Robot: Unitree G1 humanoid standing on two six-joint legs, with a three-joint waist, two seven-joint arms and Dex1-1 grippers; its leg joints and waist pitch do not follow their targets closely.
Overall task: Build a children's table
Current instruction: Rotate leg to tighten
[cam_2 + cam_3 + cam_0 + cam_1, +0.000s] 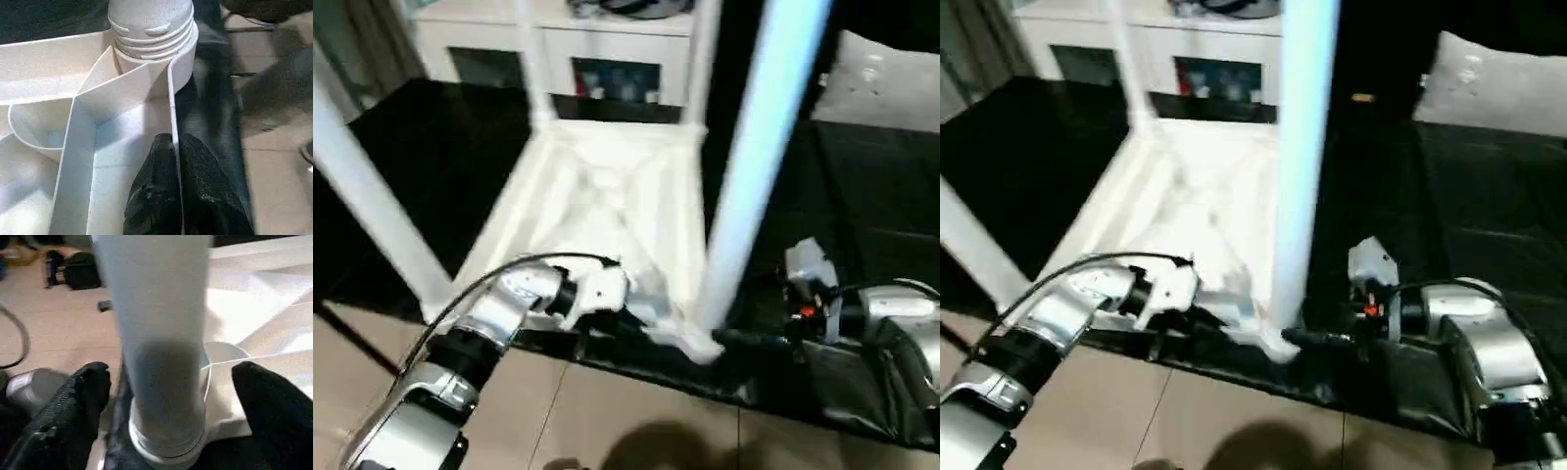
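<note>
Now left fingers pinch the ribbed tabletop's rim; right fingers flank a smooth leg, spread.

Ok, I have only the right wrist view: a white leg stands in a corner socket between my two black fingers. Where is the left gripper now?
Observer: The left gripper is shut on the table top's rim, beside that same socket.
Operator: And the other legs, are they in?
Observer: In the left eye view, three more legs stand up from the other corners.
Operator: On what does the top lie?
Observer: It lies underside up on a black surface, with a white cabinet behind it.
</note>
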